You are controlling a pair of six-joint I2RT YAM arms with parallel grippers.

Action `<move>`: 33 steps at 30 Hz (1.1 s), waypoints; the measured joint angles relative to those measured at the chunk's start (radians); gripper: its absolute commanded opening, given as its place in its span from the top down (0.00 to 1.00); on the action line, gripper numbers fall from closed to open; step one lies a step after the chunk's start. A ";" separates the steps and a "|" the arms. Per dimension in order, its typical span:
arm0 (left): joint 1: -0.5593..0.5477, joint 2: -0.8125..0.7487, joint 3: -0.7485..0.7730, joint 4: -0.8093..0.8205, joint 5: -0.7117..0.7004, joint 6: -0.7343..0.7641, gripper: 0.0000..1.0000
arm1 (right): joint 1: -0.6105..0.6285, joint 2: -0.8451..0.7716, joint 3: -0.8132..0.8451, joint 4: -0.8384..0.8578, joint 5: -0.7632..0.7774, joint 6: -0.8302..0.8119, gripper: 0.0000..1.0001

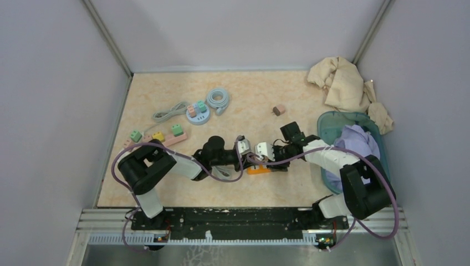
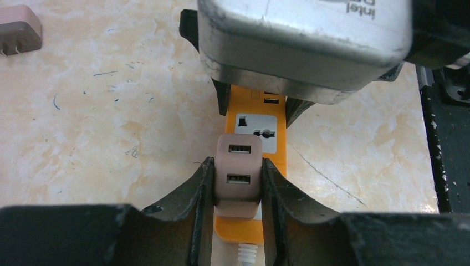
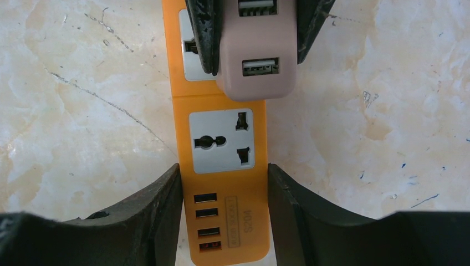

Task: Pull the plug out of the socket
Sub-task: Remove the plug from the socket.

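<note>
An orange socket strip [image 1: 259,170] [image 3: 221,183] lies flat on the marbled table between the two arms. A pink plug [image 2: 238,174] [image 3: 258,61] with two USB ports sits over the socket nearest the strip's cord. My left gripper [image 2: 237,166] [image 1: 244,148] is shut on the plug's two sides. My right gripper [image 3: 224,172] [image 1: 271,152] is shut on the strip's USB end, one finger against each long edge. I cannot tell whether the plug's pins are still in the socket. A second socket [image 3: 220,141] on the strip has nothing in it.
Another pink plug [image 1: 279,110] [image 2: 19,30] lies loose farther back. A blue basket [image 1: 332,119] of clothes stands at the right, beige cloth [image 1: 343,83] behind it. Socket strips with coloured plugs in them, a coiled cable [image 1: 217,100] and a grey cord [image 1: 169,113] lie at the back left.
</note>
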 measured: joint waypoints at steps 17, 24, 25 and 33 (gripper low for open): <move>-0.013 -0.029 -0.088 0.086 -0.065 0.005 1.00 | 0.004 -0.002 -0.008 0.021 -0.018 0.014 1.00; -0.030 -0.043 -0.048 0.000 -0.072 0.054 1.00 | 0.004 -0.002 -0.008 0.017 -0.015 0.020 1.00; -0.030 -0.043 -0.043 -0.006 -0.072 0.053 1.00 | 0.004 -0.002 -0.007 0.016 -0.014 0.020 1.00; -0.018 -0.034 -0.026 -0.013 -0.079 0.003 1.00 | 0.003 0.019 0.014 0.003 -0.004 0.049 1.00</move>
